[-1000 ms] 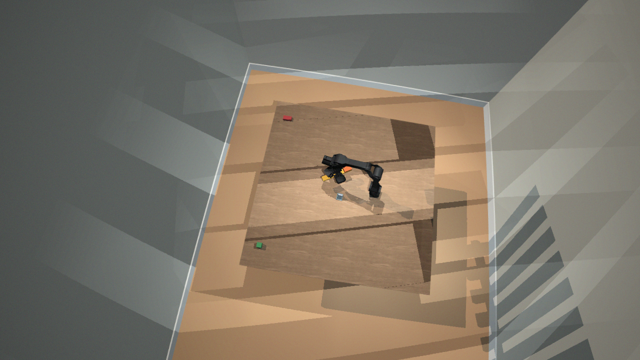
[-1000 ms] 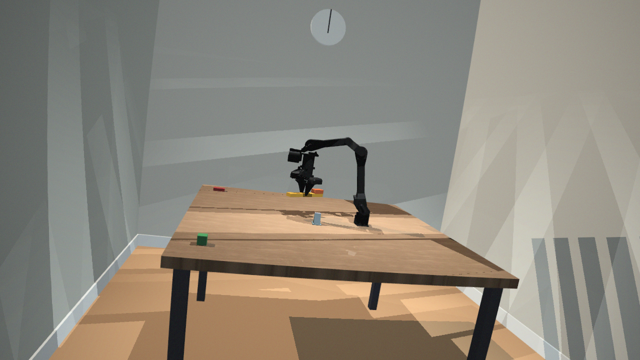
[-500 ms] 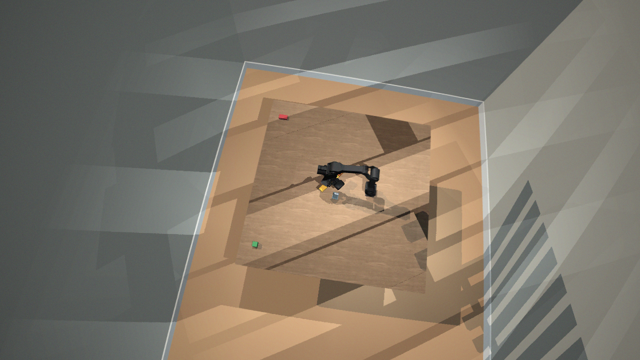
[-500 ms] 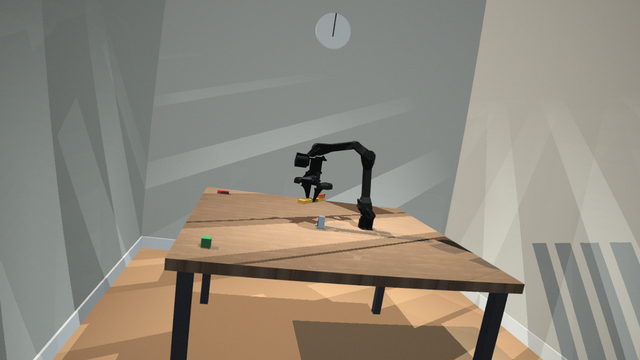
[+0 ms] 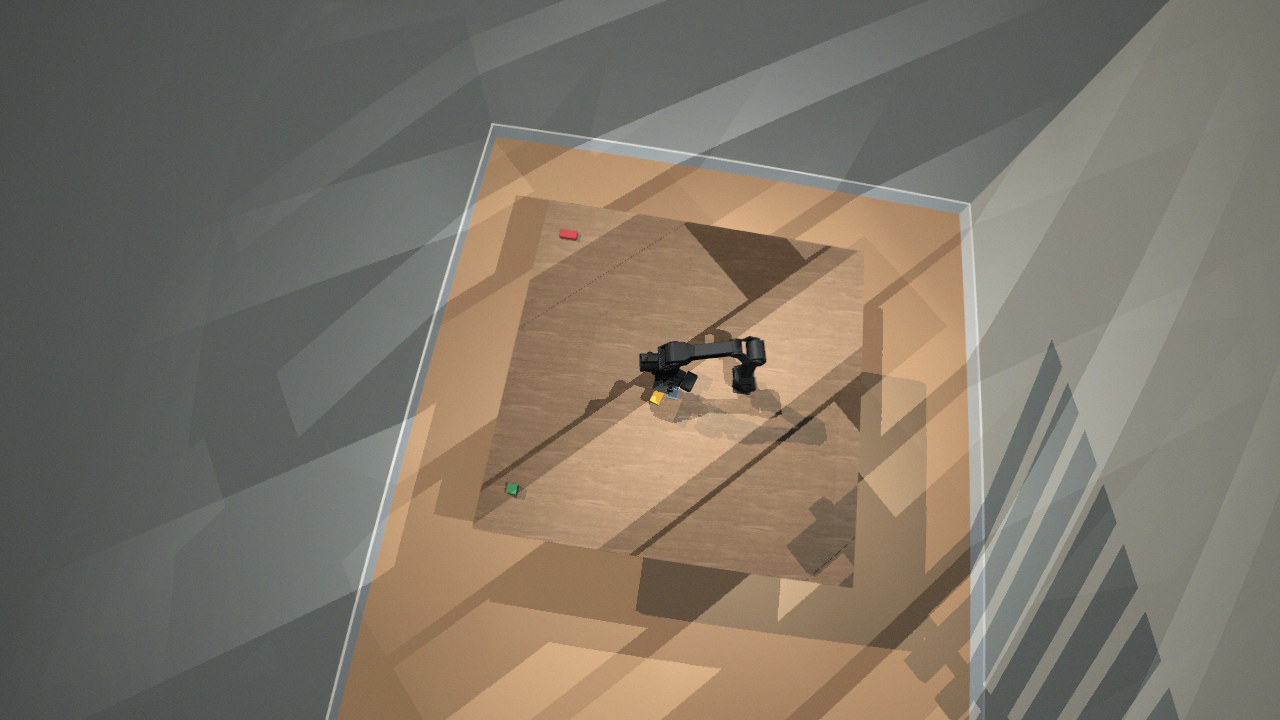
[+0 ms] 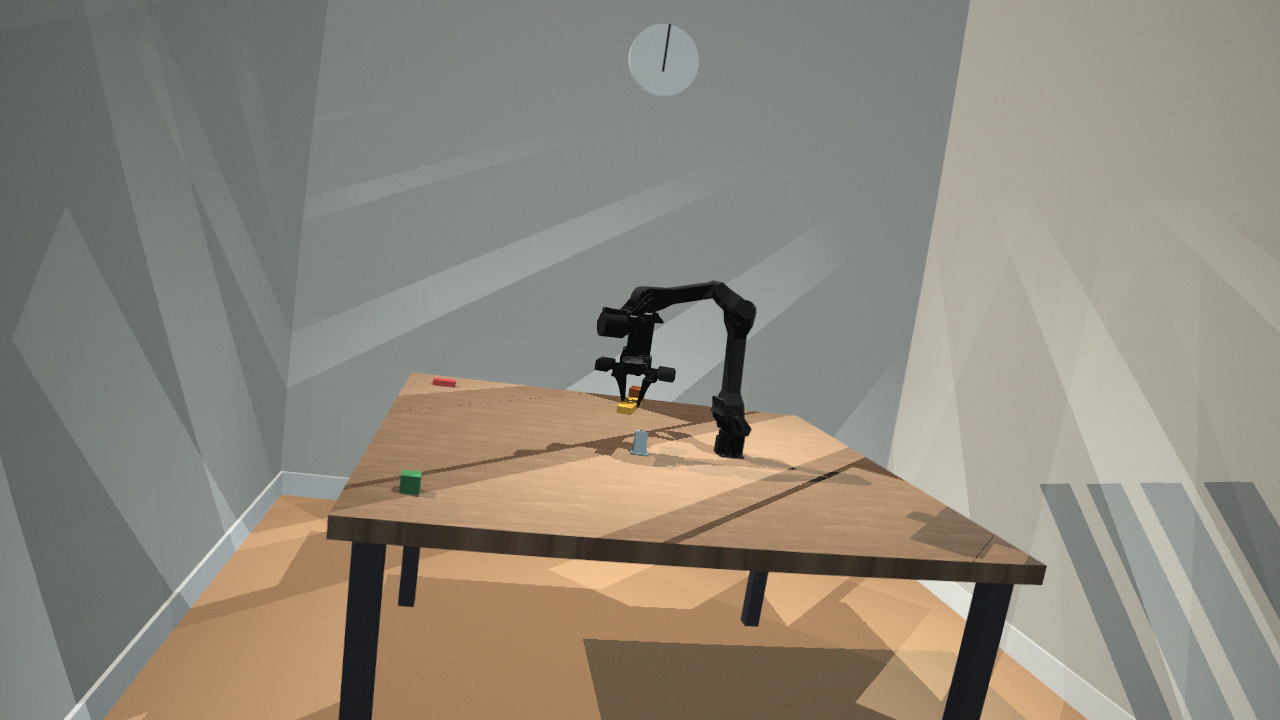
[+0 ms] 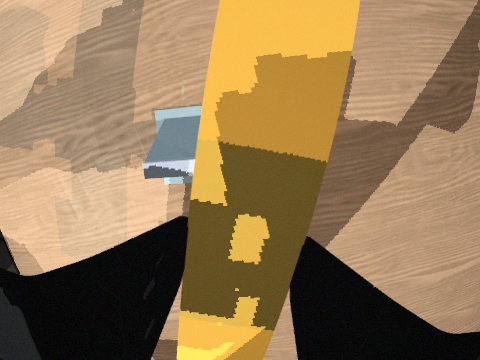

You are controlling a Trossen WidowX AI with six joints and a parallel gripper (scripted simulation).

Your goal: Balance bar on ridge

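Note:
My gripper (image 6: pixel 631 402) (image 7: pixel 243 240) is shut on the yellow bar (image 5: pixel 657 397) (image 6: pixel 625 408) (image 7: pixel 280 30) and holds it in the air above the table. An orange block (image 6: pixel 634 391) sits on the bar's far part in the exterior view. The small grey-blue ridge (image 5: pixel 673 392) (image 6: pixel 640 442) (image 7: pixel 175 140) stands on the table, below the bar. In the wrist view the bar hides the ridge's right part. In the top view the arm hides most of the bar.
A green block (image 5: pixel 512 488) (image 6: pixel 409 482) is near the table's left front corner. A red block (image 5: pixel 568 234) (image 6: pixel 443 382) lies near the far left corner. The arm's base (image 5: pixel 743 379) (image 6: pixel 729 443) stands on the table (image 5: pixel 572 519) (image 6: pixel 537 510) to the right of the ridge.

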